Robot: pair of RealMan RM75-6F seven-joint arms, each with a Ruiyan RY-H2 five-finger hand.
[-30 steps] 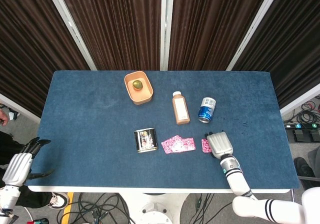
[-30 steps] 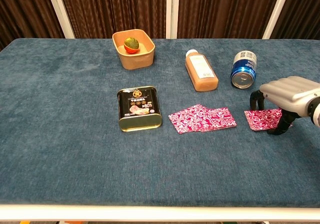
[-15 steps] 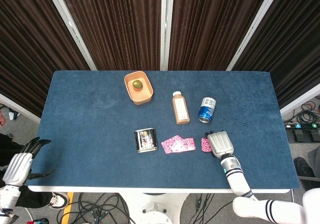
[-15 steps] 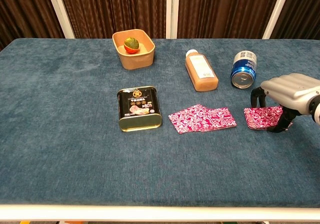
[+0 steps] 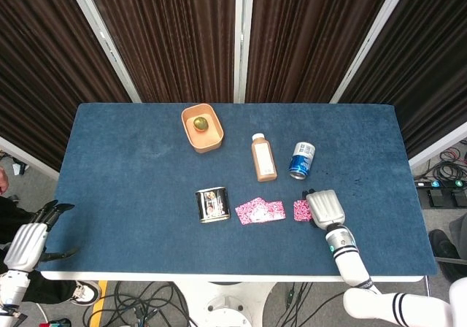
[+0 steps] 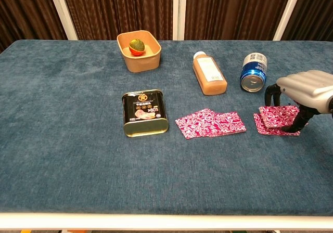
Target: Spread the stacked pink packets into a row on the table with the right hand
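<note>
Right hand arched over the small pink packet stack, its upper part gripped between thumb and fingers and being lifted; spread pink packets lying leftward toward the tin; left hand open, far off.

The surface wears a matt blue cloth with a short, brushed nap. The pink packets look like thin printed foil or plastic with a slight sheen. The black tin is glossy metal with a gold rim, and the blue can shines too. The bottle is smooth plastic. The right hand has a silvery, satin shell with dark fingers.
</note>
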